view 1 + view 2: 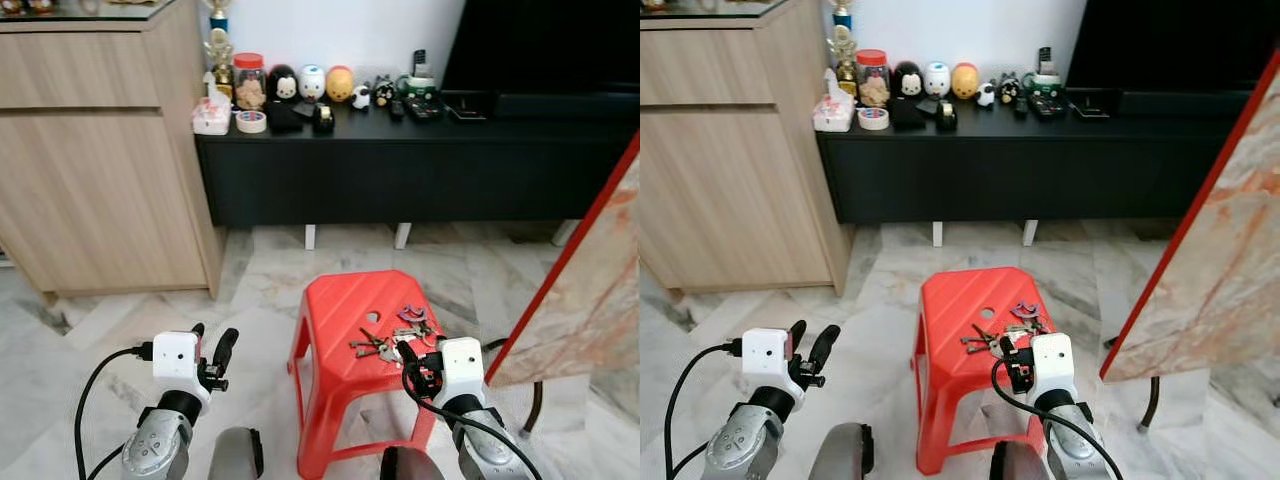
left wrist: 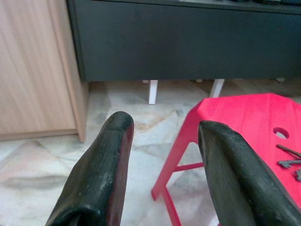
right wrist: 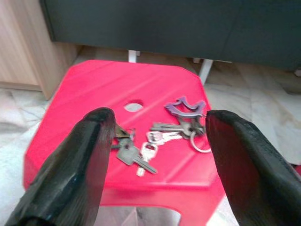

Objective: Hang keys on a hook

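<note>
Your right gripper hangs just above the near edge of the red stool, its two black fingers spread wide with nothing between them, and the wrist camera shows the keys lying framed in the gap. They sit on the stool's flat top, on the robot's right of the round hole in the seat and toward the near edge. Judge the bunch as light, hard and loose: several thin metal keys, a split ring and a purple tab, all free to swing and slide against the smooth plastic. The flat blades lie flush on the seat and will likely be slippery and awkward to pinch. Take hold at the ring and the clustered heads beside the purple tab, where the bunch stands proudest; the ring is also what has to go over a hook. The bunch is spread across the seat, with its long axis running roughly side to side: ring and tab at the robot's right end, loose blades fanning toward the left and the near edge. Your left gripper is held over the marble floor to the left of the stool, fingers likewise apart and empty. No hook can be made out.
</note>
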`<state>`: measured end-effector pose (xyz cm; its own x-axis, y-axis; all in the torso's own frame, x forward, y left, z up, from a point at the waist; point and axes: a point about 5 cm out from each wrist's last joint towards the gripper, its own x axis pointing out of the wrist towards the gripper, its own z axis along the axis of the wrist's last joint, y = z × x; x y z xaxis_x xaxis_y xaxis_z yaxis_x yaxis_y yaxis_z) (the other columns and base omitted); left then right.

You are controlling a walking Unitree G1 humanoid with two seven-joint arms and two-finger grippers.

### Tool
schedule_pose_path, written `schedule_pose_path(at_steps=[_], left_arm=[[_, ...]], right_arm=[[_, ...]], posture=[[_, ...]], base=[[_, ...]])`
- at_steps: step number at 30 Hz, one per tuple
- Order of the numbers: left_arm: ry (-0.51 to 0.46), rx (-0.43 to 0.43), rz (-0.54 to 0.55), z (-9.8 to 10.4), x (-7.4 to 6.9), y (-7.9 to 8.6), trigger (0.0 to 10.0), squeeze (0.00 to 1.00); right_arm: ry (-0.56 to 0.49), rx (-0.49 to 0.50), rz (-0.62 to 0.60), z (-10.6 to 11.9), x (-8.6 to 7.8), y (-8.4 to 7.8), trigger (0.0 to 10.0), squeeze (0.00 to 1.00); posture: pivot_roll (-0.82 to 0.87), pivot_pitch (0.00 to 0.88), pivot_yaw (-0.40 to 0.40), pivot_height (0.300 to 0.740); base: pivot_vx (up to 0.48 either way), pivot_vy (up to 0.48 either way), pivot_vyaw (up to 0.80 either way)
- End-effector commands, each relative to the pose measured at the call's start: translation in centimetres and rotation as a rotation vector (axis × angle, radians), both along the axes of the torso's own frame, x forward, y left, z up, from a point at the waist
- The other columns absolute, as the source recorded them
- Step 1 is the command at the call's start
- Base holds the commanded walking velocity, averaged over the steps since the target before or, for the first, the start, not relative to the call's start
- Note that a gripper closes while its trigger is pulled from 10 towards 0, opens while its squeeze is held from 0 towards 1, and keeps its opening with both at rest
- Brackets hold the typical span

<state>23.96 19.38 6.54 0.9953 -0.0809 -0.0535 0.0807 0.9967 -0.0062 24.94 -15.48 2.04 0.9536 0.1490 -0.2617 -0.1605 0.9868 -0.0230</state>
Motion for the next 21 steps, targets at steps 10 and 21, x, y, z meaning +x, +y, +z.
schedule_pose_path(at_steps=[10, 21], left_arm=[[-0.02, 0.008, -0.011, 0.45, 0.33, 0.09, 10.0, 0.0], [-0.025, 0.023, -0.014, 0.64, 0.66, 0.08, 10.0, 0.0]], right_arm=[[-0.02, -0.026, 0.042, 0.14, 0.15, 0.18, 10.0, 0.0], [-0.008, -0.014, 0.017, -0.17, 0.1, -0.13, 10.0, 0.0]], posture=[[0.08, 0.0, -0.066, 0.586], [0.09, 0.0, -0.068, 0.586]], base=[[0.0, 0.0, 0.24], [0.0, 0.0, 0.26]])
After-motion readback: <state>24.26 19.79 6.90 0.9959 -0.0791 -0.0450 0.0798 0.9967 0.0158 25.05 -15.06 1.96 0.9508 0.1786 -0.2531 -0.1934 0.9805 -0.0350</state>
